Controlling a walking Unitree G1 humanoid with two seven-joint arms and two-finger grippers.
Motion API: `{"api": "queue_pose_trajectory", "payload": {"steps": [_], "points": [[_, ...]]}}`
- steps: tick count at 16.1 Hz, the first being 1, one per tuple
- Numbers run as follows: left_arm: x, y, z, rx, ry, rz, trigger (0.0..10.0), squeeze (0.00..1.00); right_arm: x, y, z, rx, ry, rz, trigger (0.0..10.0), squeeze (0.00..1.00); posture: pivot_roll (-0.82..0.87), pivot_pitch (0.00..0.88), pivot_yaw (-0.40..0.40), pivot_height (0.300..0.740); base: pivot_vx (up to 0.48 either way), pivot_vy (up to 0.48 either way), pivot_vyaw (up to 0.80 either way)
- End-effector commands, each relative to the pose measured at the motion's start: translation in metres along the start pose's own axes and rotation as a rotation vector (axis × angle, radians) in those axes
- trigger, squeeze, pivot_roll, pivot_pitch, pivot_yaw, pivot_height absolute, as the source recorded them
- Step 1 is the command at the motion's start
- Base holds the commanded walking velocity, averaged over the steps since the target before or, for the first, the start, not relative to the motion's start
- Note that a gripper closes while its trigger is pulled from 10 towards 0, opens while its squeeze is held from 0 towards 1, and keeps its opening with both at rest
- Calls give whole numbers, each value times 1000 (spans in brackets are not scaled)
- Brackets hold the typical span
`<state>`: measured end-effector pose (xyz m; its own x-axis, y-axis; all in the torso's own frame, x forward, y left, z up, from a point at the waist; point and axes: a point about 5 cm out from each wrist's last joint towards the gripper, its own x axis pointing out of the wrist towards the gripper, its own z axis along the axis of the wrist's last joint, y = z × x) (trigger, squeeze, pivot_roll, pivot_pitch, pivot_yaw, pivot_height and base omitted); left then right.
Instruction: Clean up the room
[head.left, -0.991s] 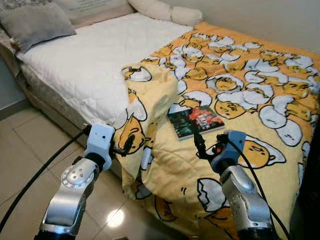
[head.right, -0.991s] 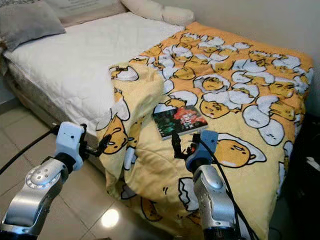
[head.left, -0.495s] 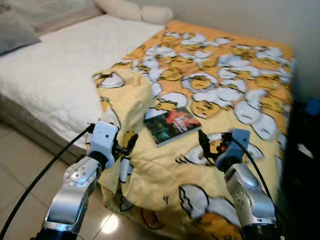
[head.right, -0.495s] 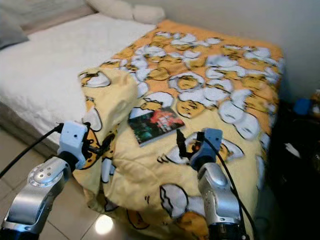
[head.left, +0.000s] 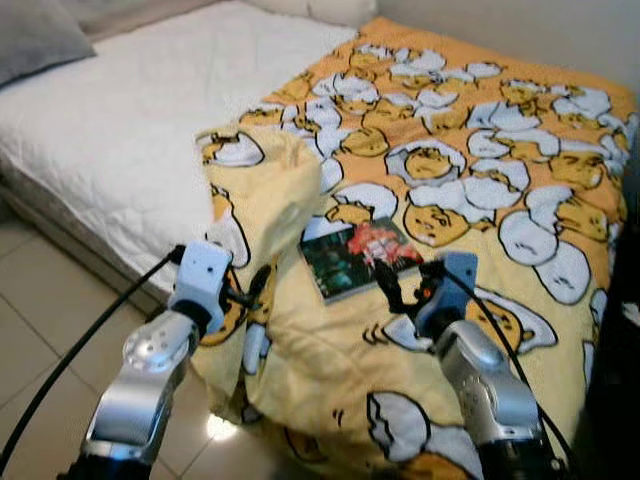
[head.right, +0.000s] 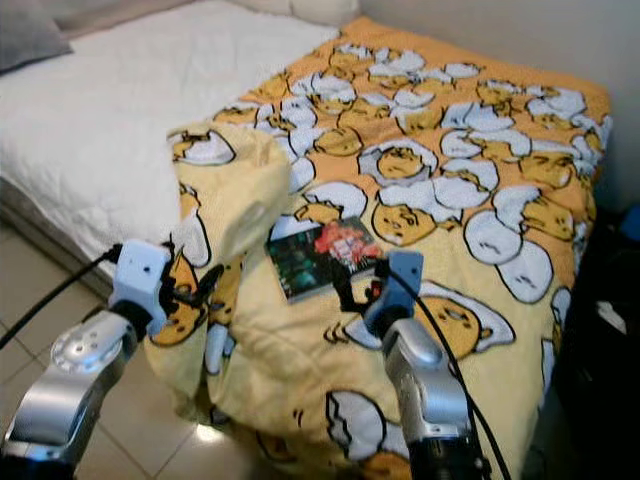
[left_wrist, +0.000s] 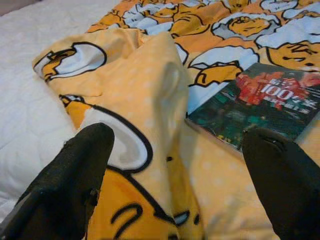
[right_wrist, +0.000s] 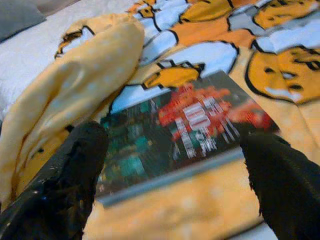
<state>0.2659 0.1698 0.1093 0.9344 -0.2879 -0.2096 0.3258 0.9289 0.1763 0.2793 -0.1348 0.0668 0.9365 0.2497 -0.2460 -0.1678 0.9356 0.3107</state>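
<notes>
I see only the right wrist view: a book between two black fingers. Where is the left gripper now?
Observer: The left gripper is open at the bed's near edge, beside the folded-back corner of the yellow blanket.
Operator: Is the book fully on the blanket?
Observer: Yes, the book lies flat on the blanket, just past the right gripper, which is open.
Operator: What is on the side of that folded corner away from the book?
Observer: An uncovered white mattress, with a grey pillow at its far end.
</notes>
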Motion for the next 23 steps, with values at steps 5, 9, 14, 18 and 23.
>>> {"api": "queue_pose_trajectory", "payload": {"steps": [5,9,14,18,23], "points": [[0,1,-1,5,10,11,10000,0,0,-1,0,23,11,0,10000,0,-21,0,-22,740,0,0,0],[0,2,0,12,4,17,10000,0,0,-1,-1,30,12,2,10000,0,-21,0,-23,740,0,0,0],[-2,3,2,-9,-12,17,10000,0,-2,12,-5,21,55,146,10000,0,-13,0,-28,740,0,0,640],[-3,3,2,-13,-13,16,10000,0,-4,15,-6,17,69,196,10000,0,-11,0,-25,740,0,0,800],[-5,2,1,-8,-7,12,10000,0,-4,12,-9,56,72,160,10000,0,-9,0,-23,740,0,0,160]]}}
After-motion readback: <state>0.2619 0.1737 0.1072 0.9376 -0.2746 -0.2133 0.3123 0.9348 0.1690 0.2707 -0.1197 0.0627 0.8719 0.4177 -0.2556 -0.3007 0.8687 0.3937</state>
